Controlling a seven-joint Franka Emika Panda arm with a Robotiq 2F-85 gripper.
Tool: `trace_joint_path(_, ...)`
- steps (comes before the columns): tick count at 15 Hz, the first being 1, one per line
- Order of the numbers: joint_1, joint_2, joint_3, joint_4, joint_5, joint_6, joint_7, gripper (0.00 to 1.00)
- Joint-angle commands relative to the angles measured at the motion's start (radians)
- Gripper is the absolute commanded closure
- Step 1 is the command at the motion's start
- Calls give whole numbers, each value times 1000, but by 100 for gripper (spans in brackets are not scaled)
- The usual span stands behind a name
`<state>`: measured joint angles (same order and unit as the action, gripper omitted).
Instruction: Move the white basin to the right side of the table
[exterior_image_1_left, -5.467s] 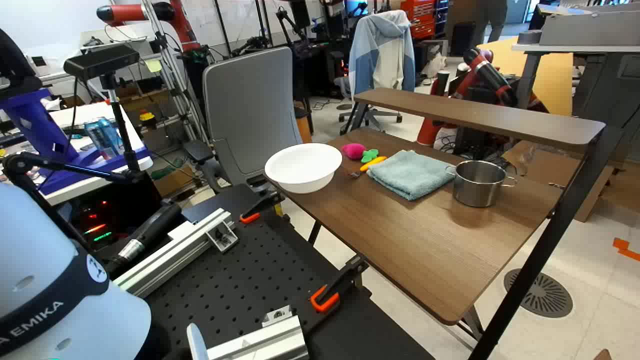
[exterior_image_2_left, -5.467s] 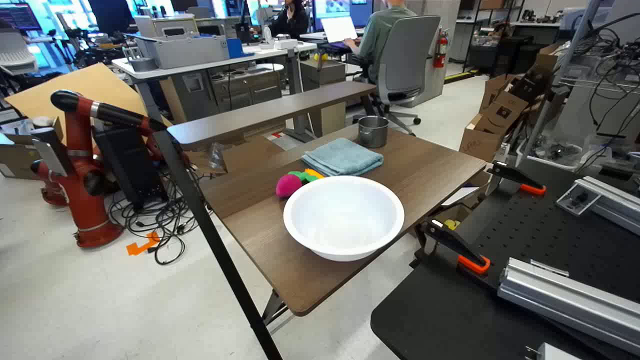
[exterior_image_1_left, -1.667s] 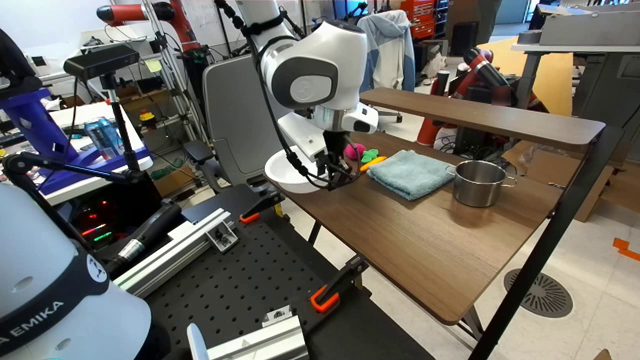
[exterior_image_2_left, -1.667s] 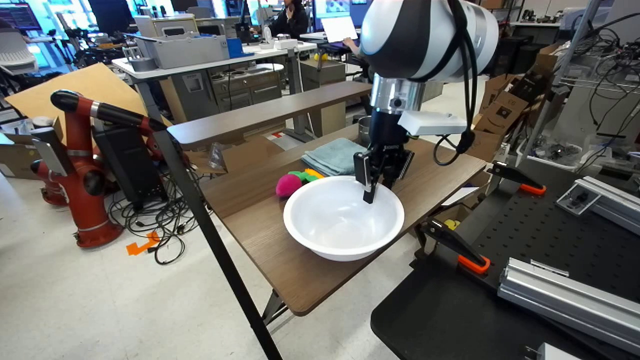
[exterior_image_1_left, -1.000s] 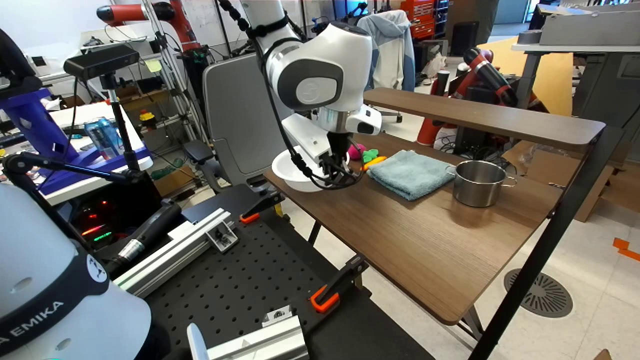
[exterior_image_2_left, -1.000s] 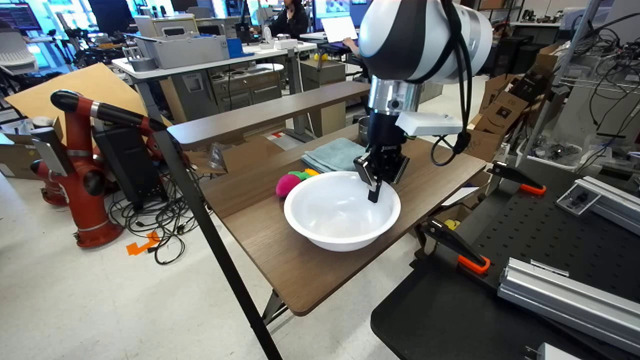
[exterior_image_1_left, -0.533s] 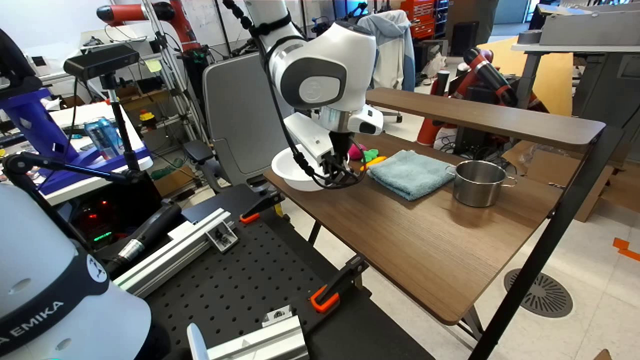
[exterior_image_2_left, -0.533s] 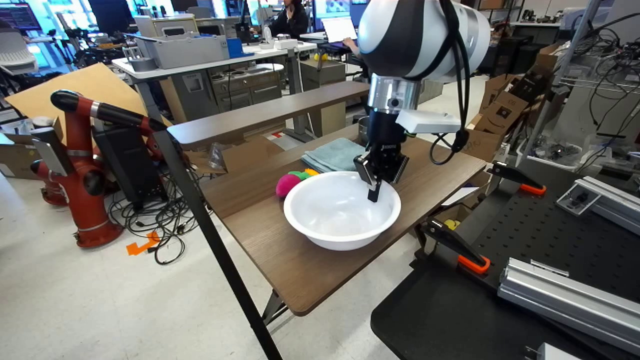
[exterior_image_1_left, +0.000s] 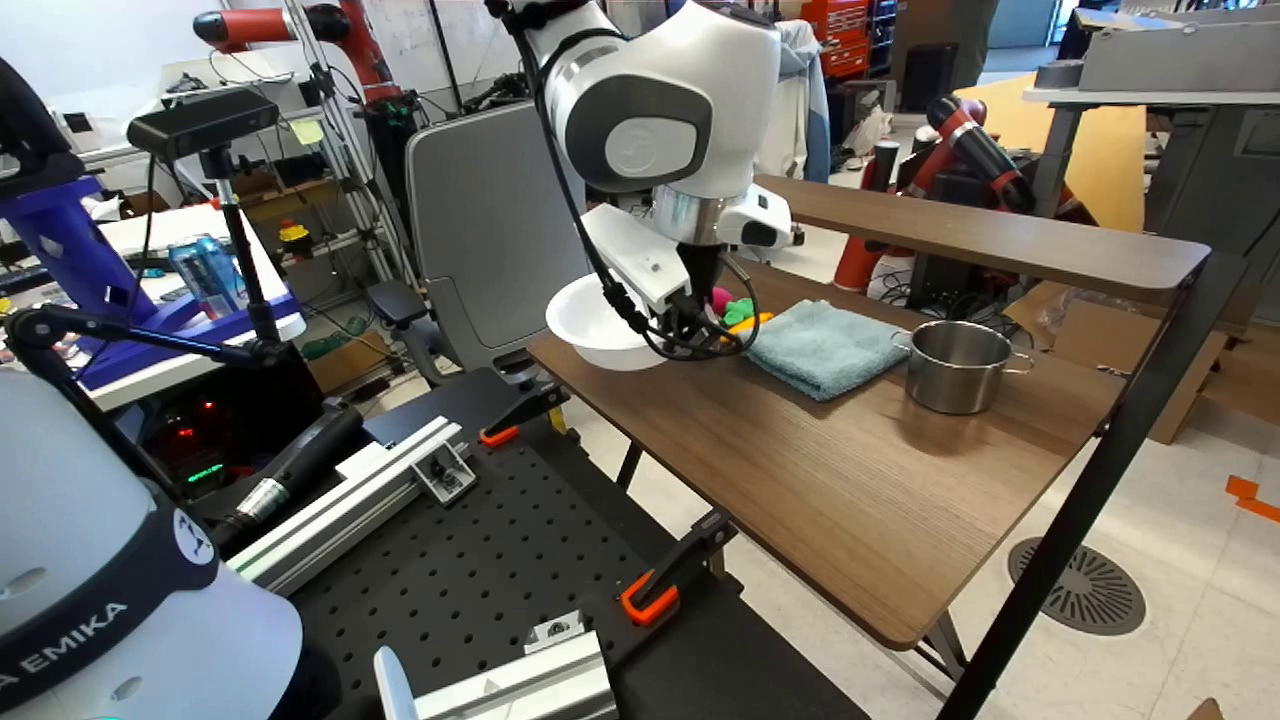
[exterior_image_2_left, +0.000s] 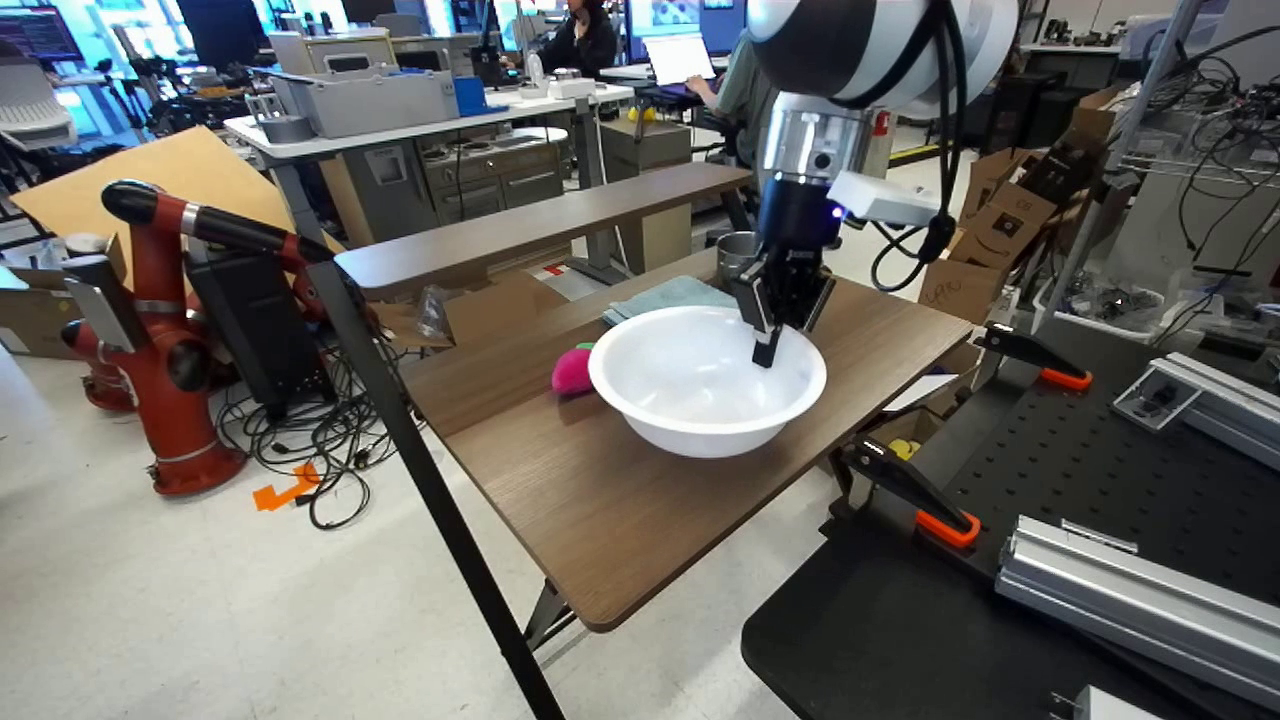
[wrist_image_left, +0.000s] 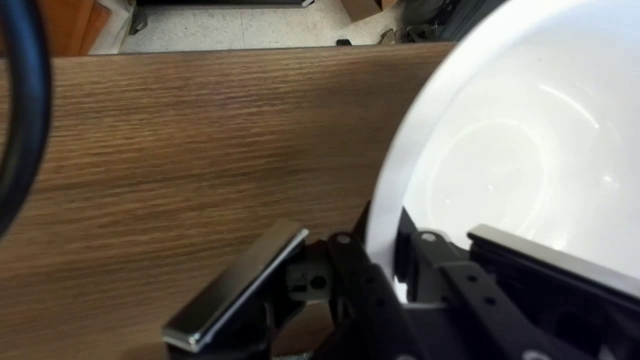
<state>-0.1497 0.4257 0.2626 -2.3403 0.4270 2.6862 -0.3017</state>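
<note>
Now that my jaws have risen, the wide, shallow, round white basin (exterior_image_2_left: 700, 385) has come up with them, and in both exterior views its underside looks clear of the brown wood-grain worktop (exterior_image_1_left: 800, 480). My jaws are clamped on its rim (wrist_image_left: 390, 200), one inside and one outside, with the white wall between them; the rest of the basin hangs out to one side of them. The grasp has taken, I judge, and the carry is beginning. On the opposite side of my jaws lie the folded blue-green cloth towel (exterior_image_1_left: 825, 350) and, farther along, the grey metal pot (exterior_image_1_left: 957, 370); I take that end to be the right side, so the basin has most of its way to go. Held at one edge, it may droop, so I should travel slowly and high enough to pass both.
</note>
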Motion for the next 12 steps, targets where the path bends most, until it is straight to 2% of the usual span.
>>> trace_joint_path(1,-45,-68,5,-52,34,-17,-59,98)
trace_joint_path(6,-129,-106,-25,-53,90,-44,-157,98)
trace_joint_path(12,-193,-88,-119,-11,86,-91,-234,98)
